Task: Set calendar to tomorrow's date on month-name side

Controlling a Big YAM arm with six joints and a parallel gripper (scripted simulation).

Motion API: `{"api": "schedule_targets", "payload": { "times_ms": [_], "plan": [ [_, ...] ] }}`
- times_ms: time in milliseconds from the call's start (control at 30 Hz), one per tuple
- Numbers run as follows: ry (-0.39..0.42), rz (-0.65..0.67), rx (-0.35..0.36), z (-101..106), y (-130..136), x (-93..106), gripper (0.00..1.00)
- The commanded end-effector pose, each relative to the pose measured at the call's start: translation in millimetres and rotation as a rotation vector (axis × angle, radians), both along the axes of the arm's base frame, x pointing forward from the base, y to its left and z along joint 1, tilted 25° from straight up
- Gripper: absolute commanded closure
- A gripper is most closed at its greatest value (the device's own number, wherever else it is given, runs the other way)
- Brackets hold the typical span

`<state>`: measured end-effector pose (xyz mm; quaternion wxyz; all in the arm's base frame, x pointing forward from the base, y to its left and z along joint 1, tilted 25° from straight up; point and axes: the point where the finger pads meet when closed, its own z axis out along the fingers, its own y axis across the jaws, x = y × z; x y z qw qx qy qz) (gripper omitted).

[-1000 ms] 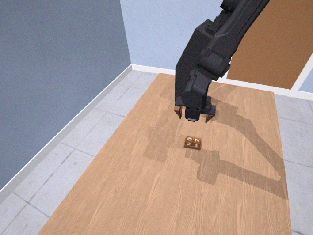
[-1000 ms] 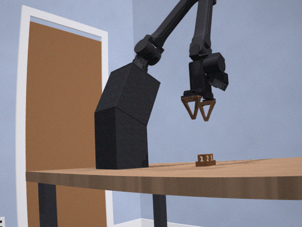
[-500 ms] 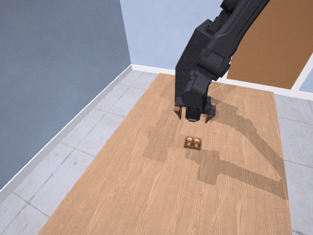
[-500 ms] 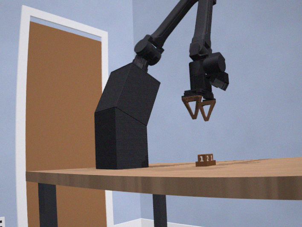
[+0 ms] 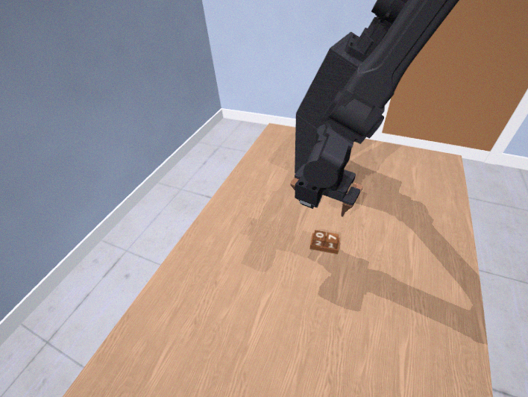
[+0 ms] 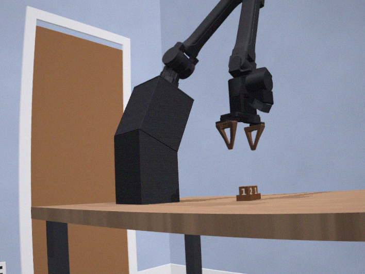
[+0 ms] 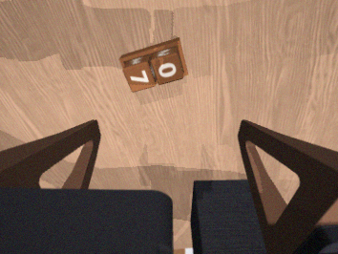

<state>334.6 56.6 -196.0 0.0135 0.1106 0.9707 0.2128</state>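
The calendar is a small brown tray (image 5: 323, 250) (image 6: 248, 198) (image 7: 149, 51) flat on the wooden table (image 5: 204, 324) (image 6: 206, 206) (image 7: 272, 62). Two brown cubes stand in it side by side. In the wrist view the top of the left cube (image 7: 141, 76) shows 7 and the top of the right cube (image 7: 168, 70) shows 0. In the top view the cubes (image 5: 325, 239) show 2 and 1 on the near side. In the exterior view the cubes (image 6: 248, 190) show 1, 2, 1. No month name is readable. My gripper (image 5: 324, 200) (image 6: 241, 147) (image 7: 169, 127) is open and empty, high above the table, just short of the calendar on the base's side.
The arm's dark base block (image 6: 147, 165) (image 5: 309, 127) stands at the table's far end. The arm reaches over the table from it. A brown door (image 6: 76, 132) is behind the table. The table's edges drop to a tiled floor (image 5: 127, 239).
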Motion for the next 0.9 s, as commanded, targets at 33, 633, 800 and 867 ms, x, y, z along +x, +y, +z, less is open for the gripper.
{"api": "schedule_targets", "payload": {
  "times_ms": [33, 633, 800, 867],
  "plan": [
    [0.066, -0.197, 0.017, -3.8, 6.0, 9.4, 0.00],
    [0.337, -0.787, 0.067, -26.1, 15.2, 8.8, 0.00],
    [0.384, -0.890, 0.076, -30.0, 16.9, 8.6, 0.00],
    [0.401, -0.963, 0.092, -26.6, 18.2, 15.1, 0.00]
  ]
}}
